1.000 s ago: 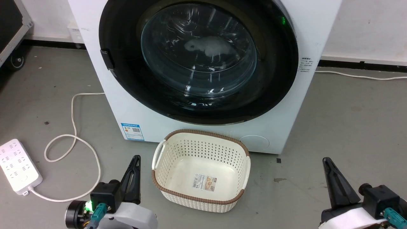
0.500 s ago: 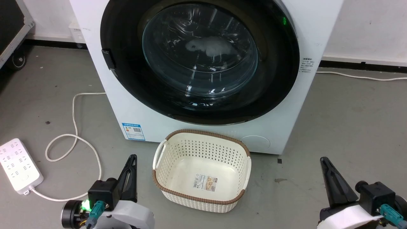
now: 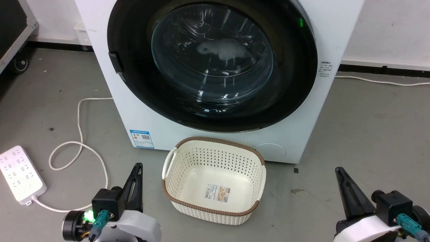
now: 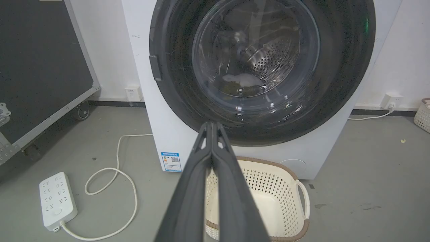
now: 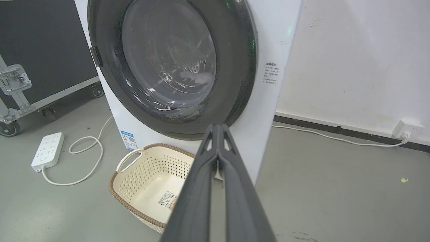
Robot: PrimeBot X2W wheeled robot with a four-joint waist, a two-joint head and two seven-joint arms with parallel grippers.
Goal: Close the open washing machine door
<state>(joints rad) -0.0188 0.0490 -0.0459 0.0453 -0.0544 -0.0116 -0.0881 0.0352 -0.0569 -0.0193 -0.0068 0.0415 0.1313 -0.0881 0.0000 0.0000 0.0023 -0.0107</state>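
Left wrist view drum holes [image 4: 268, 57] through door [image 4: 342, 67], head view basket label [image 3: 217, 192]

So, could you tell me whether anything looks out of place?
Nothing looks spilled or damaged. The washing machine door looks shut against the washing machine; a power strip and its looped cable lie loose on the floor.

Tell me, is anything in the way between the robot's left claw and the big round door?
Nothing visible blocks it. The left gripper points at the washing machine door through open air. The cream basket sits on the floor below the door, off to the gripper's side, not between them.
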